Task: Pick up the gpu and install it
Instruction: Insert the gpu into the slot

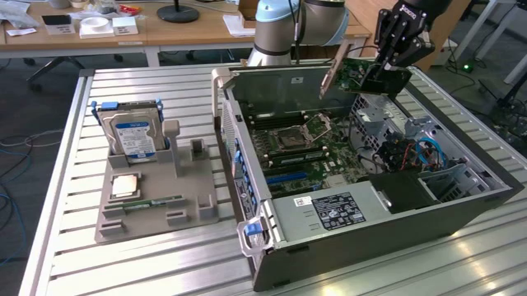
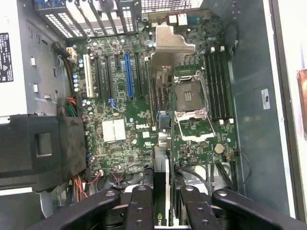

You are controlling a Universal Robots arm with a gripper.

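1. gpu: a thin flat card with a green circuit face in the exterior view. A long pale metal bracket runs along its end toward the exterior view's left. It hangs in the air above the inside of the open computer case and touches only the tool.
2. The black jointed tool is closed narrowly on the gpu's upper edge, with a finger on each face.
3. The case is grey sheet metal, lying on its side with the lid off on a ribbed aluminium tabletop. A green motherboard lies flat inside it. A metal power supply with a printed label sits at the near end.
4. The wrist view looks straight down. There the gpu is edge-on, a thin strip between the fingers. Under it lie a blue slot, a white slot, the open CPU socket and a black plastic shroud.
5. At the exterior view's left, well apart from the case, stands a grey moulded holder. It carries an upright silver hard drive and a flat green memory stick.
6. The card has open air on every side. Below it, the case walls ring the board.
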